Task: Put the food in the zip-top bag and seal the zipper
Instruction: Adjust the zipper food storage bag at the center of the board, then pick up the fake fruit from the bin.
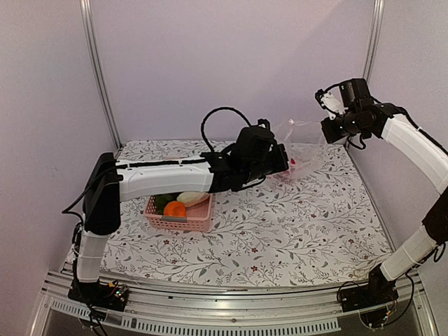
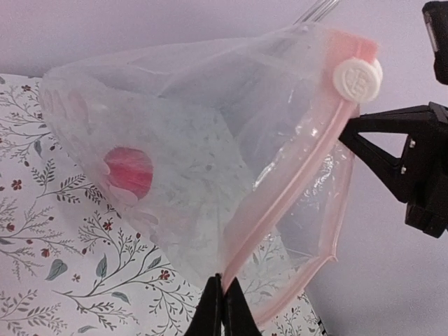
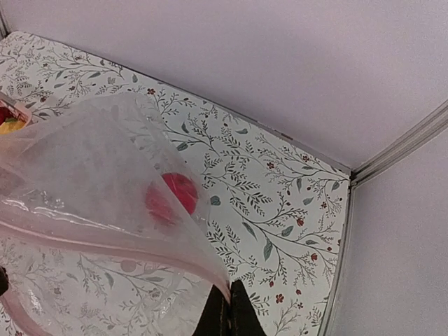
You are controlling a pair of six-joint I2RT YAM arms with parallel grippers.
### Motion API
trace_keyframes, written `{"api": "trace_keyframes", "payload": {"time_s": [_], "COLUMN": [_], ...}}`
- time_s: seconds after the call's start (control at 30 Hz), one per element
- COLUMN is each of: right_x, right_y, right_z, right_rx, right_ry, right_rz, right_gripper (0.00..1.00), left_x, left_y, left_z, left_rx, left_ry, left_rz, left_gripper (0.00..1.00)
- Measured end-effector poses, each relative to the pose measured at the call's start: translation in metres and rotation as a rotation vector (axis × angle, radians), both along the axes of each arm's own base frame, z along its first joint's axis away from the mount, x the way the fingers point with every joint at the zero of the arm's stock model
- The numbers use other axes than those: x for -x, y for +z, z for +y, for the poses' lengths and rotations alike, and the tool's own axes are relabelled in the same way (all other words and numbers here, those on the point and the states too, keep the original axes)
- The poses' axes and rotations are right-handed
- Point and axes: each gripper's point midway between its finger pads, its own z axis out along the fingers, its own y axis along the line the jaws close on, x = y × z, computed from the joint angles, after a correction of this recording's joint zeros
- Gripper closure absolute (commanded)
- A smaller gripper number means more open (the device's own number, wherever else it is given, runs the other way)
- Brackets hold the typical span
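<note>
Now the clear crinkly plastic zip-top bag point(image 2: 210, 140) is held up over the far side of the floral tabletop point(image 1: 294, 224), with one red round toy fruit point(image 2: 128, 171) inside. Its pink zipper strip point(image 2: 280, 203) gapes open. The left pincer point(image 2: 222, 308) is clamped on that strip, and the right pincer point(image 3: 225, 304) is clamped on the mouth's other end. An orange toy point(image 1: 174, 208) and a white radish point(image 1: 192, 198) lie in the pink slatted basket point(image 1: 199, 220).
</note>
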Motion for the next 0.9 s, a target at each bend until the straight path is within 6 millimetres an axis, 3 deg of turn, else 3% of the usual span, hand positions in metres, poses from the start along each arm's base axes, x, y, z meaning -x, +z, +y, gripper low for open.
{"api": "trace_keyframes", "payload": {"time_s": [0.13, 0.23, 0.3, 0.43, 0.53, 0.63, 0.83, 0.87, 0.9], "right_x": [-0.006, -0.005, -0.003, 0.005, 0.011, 0.016, 0.032, 0.034, 0.036], "right_y": [0.027, 0.030, 0.023, -0.014, -0.033, -0.041, -0.022, -0.019, -0.016], "right_z": [-0.005, -0.005, -0.003, 0.001, 0.004, 0.009, 0.025, 0.027, 0.029], "right_rx": [-0.003, -0.005, -0.009, -0.008, -0.009, -0.027, -0.108, -0.117, -0.123], "right_ry": [-0.024, -0.022, -0.011, 0.022, 0.041, 0.069, 0.165, 0.181, 0.197], "right_rz": [-0.073, -0.089, -0.079, 0.000, 0.045, 0.068, 0.045, 0.038, 0.034], "right_gripper": [1.00, 1.00, 1.00, 1.00, 1.00, 1.00, 1.00, 1.00, 1.00], "left_x": [-0.008, -0.006, -0.005, -0.001, 0.009, 0.027, 0.059, 0.063, 0.067], "left_y": [0.024, 0.042, 0.043, 0.028, 0.008, -0.012, -0.013, -0.010, -0.007], "left_z": [-0.015, -0.020, -0.022, -0.019, 0.004, 0.043, 0.125, 0.137, 0.148], "left_rx": [0.027, 0.059, 0.049, -0.039, -0.140, -0.241, -0.356, -0.369, -0.382], "left_ry": [-0.027, -0.056, -0.078, -0.125, -0.145, -0.151, -0.101, -0.091, -0.084], "left_rz": [-0.057, -0.088, -0.100, -0.105, -0.087, -0.066, -0.080, -0.092, -0.107], "left_gripper": [0.70, 0.53, 0.47, 0.44, 0.43, 0.43, 0.43, 0.41, 0.31]}}
